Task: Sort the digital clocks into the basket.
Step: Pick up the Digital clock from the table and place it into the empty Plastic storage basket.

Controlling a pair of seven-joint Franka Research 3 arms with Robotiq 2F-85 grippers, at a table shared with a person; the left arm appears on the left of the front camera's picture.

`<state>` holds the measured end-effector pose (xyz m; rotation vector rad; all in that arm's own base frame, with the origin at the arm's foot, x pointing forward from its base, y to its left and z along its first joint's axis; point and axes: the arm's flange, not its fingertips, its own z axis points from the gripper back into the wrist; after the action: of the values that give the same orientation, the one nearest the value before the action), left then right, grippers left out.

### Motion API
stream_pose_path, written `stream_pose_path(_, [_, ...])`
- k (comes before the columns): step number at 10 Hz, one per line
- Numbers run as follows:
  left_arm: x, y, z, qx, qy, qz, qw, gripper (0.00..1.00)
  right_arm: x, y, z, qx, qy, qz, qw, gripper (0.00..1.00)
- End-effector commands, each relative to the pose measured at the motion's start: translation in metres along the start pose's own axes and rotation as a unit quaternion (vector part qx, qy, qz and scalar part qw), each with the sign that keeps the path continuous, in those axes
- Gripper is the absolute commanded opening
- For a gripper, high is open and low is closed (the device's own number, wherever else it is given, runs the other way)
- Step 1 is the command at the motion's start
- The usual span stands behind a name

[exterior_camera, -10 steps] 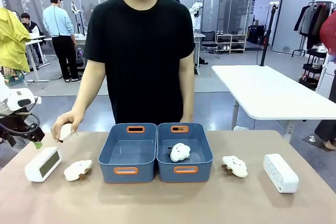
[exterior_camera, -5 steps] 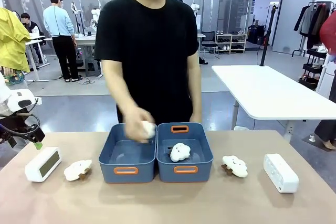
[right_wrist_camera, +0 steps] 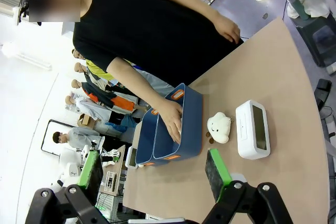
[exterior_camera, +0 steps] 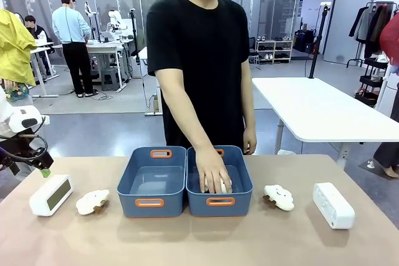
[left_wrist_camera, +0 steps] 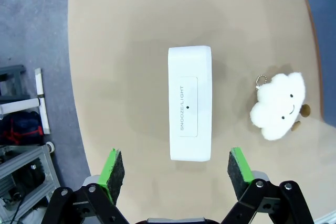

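One white digital clock [exterior_camera: 51, 195] lies at the table's left, grey display facing sideways. In the left wrist view this clock [left_wrist_camera: 190, 103] lies just ahead of my open left gripper [left_wrist_camera: 176, 174], between the lines of its green pads [left_wrist_camera: 114, 167] and untouched. My left gripper [exterior_camera: 42, 167] hovers at the table's left edge. A second clock [exterior_camera: 333, 205] lies far right. My open right gripper [right_wrist_camera: 154, 174] hangs high and holds nothing, well back from that clock [right_wrist_camera: 252, 129]. Two blue baskets stand side by side at the centre: the left basket [exterior_camera: 131, 207] has nothing in it, and the right basket [exterior_camera: 240, 205] holds a person's hand [exterior_camera: 215, 177].
A cloud plush [exterior_camera: 92, 202] lies just right of the left clock, and the same plush [left_wrist_camera: 278, 106] shows in the left wrist view. Another plush [exterior_camera: 278, 197] sits between the right basket and the right clock. The person stands at the far edge.
The person's hand carried a small white plush from the table's left side across the left basket and down into the right basket. Both grippers kept still.
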<state>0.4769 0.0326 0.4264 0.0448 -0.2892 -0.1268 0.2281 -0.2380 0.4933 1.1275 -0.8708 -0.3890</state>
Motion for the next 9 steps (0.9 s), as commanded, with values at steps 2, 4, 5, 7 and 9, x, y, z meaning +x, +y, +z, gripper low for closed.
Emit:
stream_pose_path(2, [0.004, -0.009, -0.013, -0.006, 0.018, -0.003, 1.000, 1.00, 0.000, 0.001, 0.000, 0.005, -0.002, 0.004, 1.000, 1.00])
stream_pose_path(4, [0.010, -0.017, -0.039, -0.021, 0.051, 0.000, 0.998, 1.00, 0.000, 0.001, 0.000, 0.005, -0.002, 0.004, 1.000, 1.00])
stream_pose_path(5, [0.013, -0.019, -0.055, -0.015, 0.060, 0.005, 0.998, 1.00, 0.000, 0.001, 0.000, 0.005, -0.002, 0.004, 1.000, 1.00])
stream_pose_path(7, [0.012, -0.018, -0.085, -0.010, 0.078, 0.029, 0.996, 1.00, 0.000, 0.001, 0.000, 0.005, -0.002, 0.004, 1.000, 1.00])
stream_pose_path(9, [0.010, -0.016, -0.103, -0.021, 0.077, 0.039, 0.996, 1.00, 0.000, 0.001, 0.000, 0.005, -0.002, 0.004, 1.000, 1.00])
